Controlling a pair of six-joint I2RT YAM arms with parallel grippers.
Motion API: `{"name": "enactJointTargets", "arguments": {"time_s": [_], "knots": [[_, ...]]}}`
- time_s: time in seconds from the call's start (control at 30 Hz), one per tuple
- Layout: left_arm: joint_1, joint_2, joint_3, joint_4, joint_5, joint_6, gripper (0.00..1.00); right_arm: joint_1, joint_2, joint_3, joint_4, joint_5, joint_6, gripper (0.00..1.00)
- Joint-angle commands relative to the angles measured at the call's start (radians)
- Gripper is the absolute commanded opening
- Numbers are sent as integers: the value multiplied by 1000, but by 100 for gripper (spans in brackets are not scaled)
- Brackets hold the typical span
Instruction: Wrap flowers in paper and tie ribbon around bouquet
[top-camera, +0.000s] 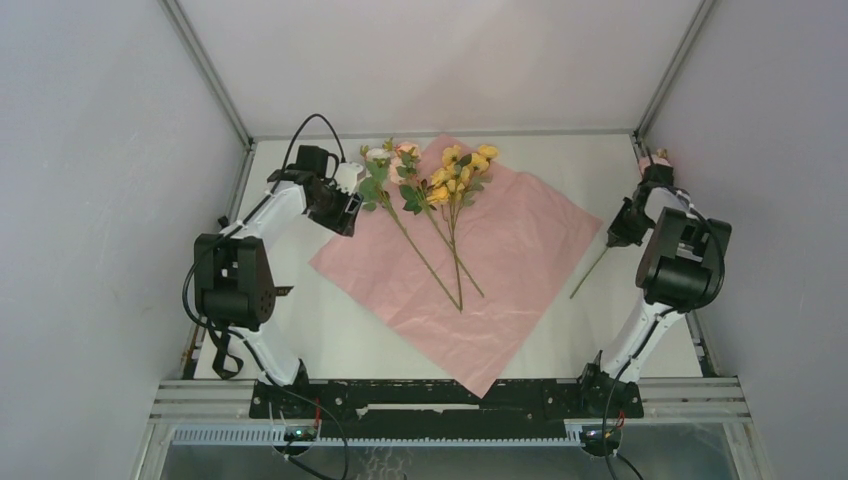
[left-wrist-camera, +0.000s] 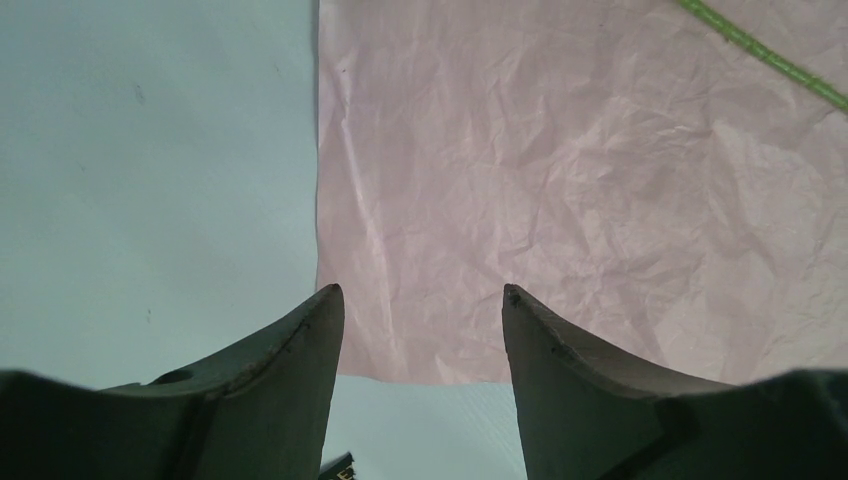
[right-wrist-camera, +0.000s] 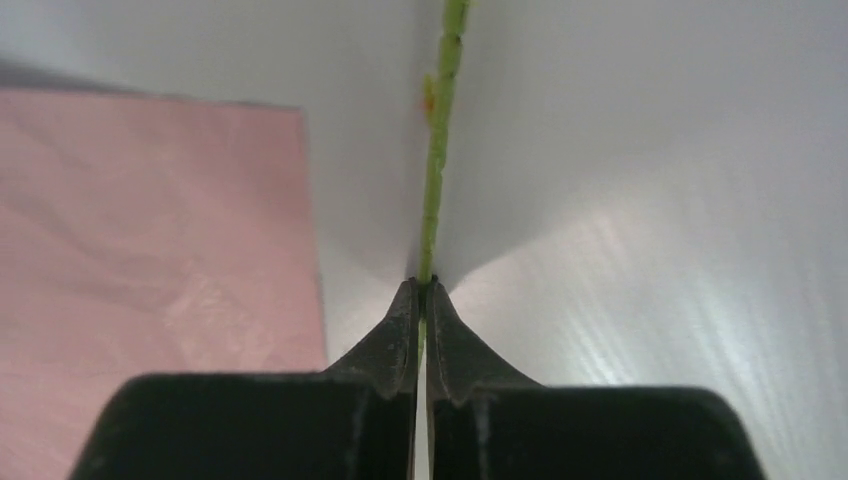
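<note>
White table: flowers on pink paper, stalk between right fingers

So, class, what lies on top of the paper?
The flowers lie on the paper, blooms near its far corner, stalks running toward the middle. Whatever is beneath it is covered. One more stem is off the paper, pinched in the right gripper.

Crinkled matt pink paper, smooth white table

White table: pink paper spread flat; flower stem just right of it.
</note>
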Motion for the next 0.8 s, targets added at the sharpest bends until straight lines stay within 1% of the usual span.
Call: {"name": "enactJointTargets", "arguments": {"time_s": [0.0,0.13,0.33,0.37,0.4,0.47,0.5,0.57,0.6,0.63,0.67,0.77], "knots": [[-3,-51,-19,19,30,-15,65,69,-25,-19,-81,22,-49,0],[-3,-58,-28,25,36,-17,65,104,-81,-46,-108,80,-55,0],[-2,-69,-53,44,39,0,65,145,-139,-47,-215,89,-49,0],[-2,-69,-53,45,38,2,65,146,-154,-47,-223,82,-47,6],[-2,-70,-53,44,38,5,65,145,-170,-46,-223,88,-44,15],[-2,-72,-54,42,39,11,65,129,-211,-42,-203,125,-25,48],[-2,-73,-54,40,37,13,65,112,-223,-39,-179,135,-15,58],[-1,-78,-52,37,27,18,65,63,-230,-18,-116,123,17,72],[0,-82,-52,36,23,19,65,39,-224,-3,-92,113,29,86],[0,-86,-53,36,20,20,66,15,-210,19,-65,106,42,95],[0,-92,-54,36,19,22,66,-5,-186,49,-46,105,54,99],[0,-103,-56,39,19,25,66,-28,-78,183,-66,119,80,99]]}}
